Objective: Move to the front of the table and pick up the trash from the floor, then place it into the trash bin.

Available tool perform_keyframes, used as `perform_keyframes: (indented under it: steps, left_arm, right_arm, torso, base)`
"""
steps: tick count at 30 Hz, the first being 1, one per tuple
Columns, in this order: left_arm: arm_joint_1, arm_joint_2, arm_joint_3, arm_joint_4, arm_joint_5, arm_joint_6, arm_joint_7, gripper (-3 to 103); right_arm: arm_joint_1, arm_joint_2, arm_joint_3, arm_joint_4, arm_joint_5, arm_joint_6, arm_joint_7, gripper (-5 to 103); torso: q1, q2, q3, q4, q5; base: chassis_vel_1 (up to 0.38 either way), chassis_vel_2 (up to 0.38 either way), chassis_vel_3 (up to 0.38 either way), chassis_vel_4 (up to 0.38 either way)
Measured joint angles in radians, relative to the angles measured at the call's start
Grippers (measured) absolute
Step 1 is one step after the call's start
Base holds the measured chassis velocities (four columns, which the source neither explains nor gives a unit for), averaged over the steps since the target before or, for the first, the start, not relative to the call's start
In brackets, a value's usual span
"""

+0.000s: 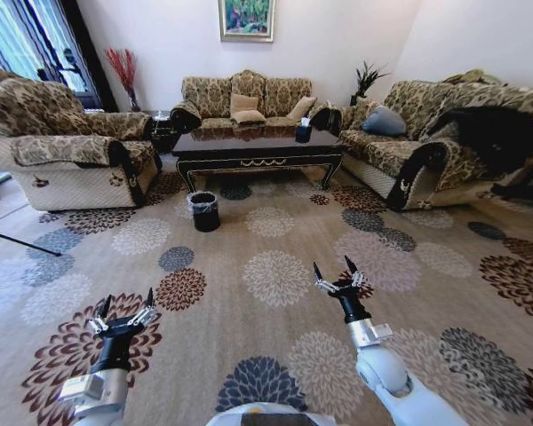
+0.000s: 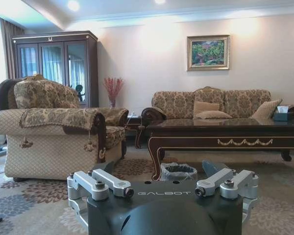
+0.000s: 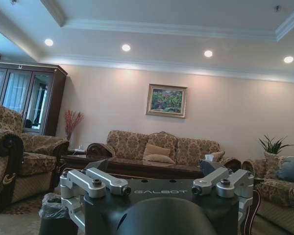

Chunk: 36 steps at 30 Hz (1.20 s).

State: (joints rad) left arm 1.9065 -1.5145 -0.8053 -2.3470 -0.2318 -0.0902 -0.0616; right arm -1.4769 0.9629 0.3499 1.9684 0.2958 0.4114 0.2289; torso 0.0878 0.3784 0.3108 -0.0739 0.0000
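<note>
**Inspector:** From the head camera, report the floor.

**Assistant:** Patterned carpet (image 1: 275, 275) across the room. The table (image 1: 258, 146) stands at the far side, in front of the middle sofa (image 1: 244, 98), with an armchair (image 1: 71, 146) to its left and another sofa (image 1: 426, 133) to its right. The trash bin (image 1: 204, 211) stands on the carpet just before the table's left front leg, apart from it. No trash can be made out on the floor at this range.

**Inspector:** Arms?

**Assistant:** Both low and near the robot, well away from the bin. Left gripper (image 1: 124, 306) hangs over the carpet on the left, fingers spread wide, holding nothing. Right gripper (image 1: 336, 269) is on the right, a little farther forward, fingers likewise spread and empty.

**Inspector:** Left wrist camera.

**Assistant:** Looks level across the room. The bin's lined rim (image 2: 178, 171) shows just above the gripper body, beneath the table's left end (image 2: 225, 134). Fingers (image 2: 105, 182) parted. A tissue box (image 2: 282, 113) sits on the table's far right.

**Inspector:** Right wrist camera.

**Assistant:** Aimed higher, taking in ceiling and a framed picture (image 3: 166, 100). The bin (image 3: 56, 208) sits beside the gripper body; the table top (image 3: 132, 167) lies beyond. Fingers (image 3: 220, 180) apart, nothing between them.
</note>
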Motion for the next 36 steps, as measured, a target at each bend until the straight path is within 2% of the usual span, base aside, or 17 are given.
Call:
perform_keyframes:
  steps: [36]
  left_arm:
    - [0.000,0.000,0.000,0.000,0.000,0.000,0.000,100]
  right_arm:
    - [0.000,0.000,0.000,0.000,0.000,0.000,0.000,100]
  torso:
    - [0.054,0.142,0.088,0.0000,0.0000]
  base:
    - [0.000,0.000,0.000,0.000]
